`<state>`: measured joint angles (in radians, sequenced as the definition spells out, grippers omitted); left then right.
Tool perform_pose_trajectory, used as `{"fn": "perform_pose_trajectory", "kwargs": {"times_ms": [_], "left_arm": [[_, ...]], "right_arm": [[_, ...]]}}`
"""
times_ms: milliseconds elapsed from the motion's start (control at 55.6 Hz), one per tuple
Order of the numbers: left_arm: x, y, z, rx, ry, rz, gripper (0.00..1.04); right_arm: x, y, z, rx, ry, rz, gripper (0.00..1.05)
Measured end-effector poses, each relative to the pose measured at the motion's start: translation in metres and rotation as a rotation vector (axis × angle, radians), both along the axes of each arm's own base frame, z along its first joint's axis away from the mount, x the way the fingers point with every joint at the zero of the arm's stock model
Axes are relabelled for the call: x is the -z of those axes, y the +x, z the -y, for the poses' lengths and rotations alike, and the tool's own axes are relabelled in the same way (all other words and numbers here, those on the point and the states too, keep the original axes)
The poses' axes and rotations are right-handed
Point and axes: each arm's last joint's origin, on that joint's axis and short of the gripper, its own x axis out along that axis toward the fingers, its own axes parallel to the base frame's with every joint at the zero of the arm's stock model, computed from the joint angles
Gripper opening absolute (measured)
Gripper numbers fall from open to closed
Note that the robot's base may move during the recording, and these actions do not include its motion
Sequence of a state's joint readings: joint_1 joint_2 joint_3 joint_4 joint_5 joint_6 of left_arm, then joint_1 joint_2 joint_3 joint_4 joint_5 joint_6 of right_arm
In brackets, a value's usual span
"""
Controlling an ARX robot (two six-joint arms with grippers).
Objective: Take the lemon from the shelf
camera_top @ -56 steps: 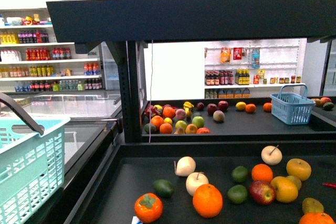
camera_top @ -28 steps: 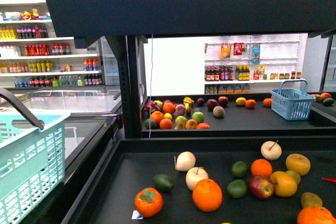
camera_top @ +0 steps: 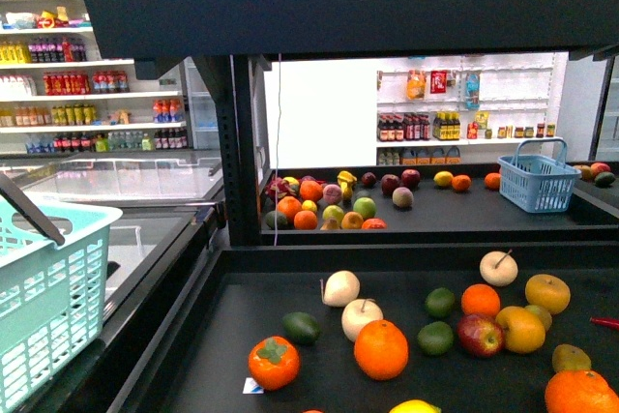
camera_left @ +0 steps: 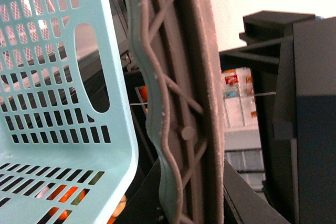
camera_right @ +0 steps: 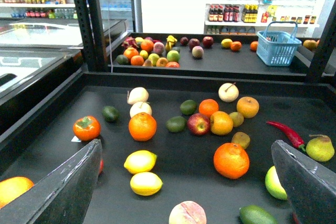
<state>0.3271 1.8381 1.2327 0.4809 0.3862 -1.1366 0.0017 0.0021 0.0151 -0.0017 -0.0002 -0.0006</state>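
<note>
1. The front view has drifted compared with a second ago. The top tier of the black shelf point(camera_top: 319, 12) now sits higher in frame, and the fruit on the lower tray has slid upward.
2. The rounded top of the lemon point(camera_top: 416, 406) now peeks in at the bottom edge of the front view, just below the big orange point(camera_top: 381, 349). It was out of frame a second ago.
3. The pale teal basket point(camera_top: 48, 297) at the left edge has risen slightly in frame.
4. In the right wrist view the lemon point(camera_right: 140, 161) lies on the lower tray with its nub pointing away from the persimmon point(camera_right: 86, 127). A second, similar yellow fruit point(camera_right: 146, 183) lies just beside it.
5. The right gripper point(camera_right: 185, 148) is spread wide and holds nothing. It hangs above the tray, well clear of the fruit.
6. The basket and its handle point(camera_left: 184, 103) fill much of the left wrist view, and only part of the left gripper shows, so its grip cannot be told.
7. Judgement: the view seems to be tipping toward the lower tray, so the reach for the lemon has not begun.
</note>
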Motion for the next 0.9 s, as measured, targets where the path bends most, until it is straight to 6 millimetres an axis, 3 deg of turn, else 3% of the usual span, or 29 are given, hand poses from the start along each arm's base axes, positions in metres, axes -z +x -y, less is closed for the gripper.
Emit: {"fn": "perform_pose_trajectory", "kwargs": {"times_ms": [198,378,576,666,900], "left_arm": [[-0.032,-0.030,0.030,0.160,0.139,0.040,0.09],[-0.058,-0.049,0.078,0.361,0.219,0.117,0.09],[-0.054,-0.050,0.147,0.591,0.189,0.150,0.09],[-0.053,-0.050,0.170,0.659,0.187,0.174,0.09],[-0.028,-0.033,0.235,0.855,0.156,0.169,0.09]], "right_arm": [[0.000,0.000,0.000,0.000,0.000,0.000,0.97],[0.000,0.000,0.000,0.000,0.000,0.000,0.97],[0.000,0.000,0.000,0.000,0.000,0.000,0.97],[0.000,0.000,0.000,0.000,0.000,0.000,0.97],[0.000,0.000,0.000,0.000,0.000,0.000,0.97]]}}
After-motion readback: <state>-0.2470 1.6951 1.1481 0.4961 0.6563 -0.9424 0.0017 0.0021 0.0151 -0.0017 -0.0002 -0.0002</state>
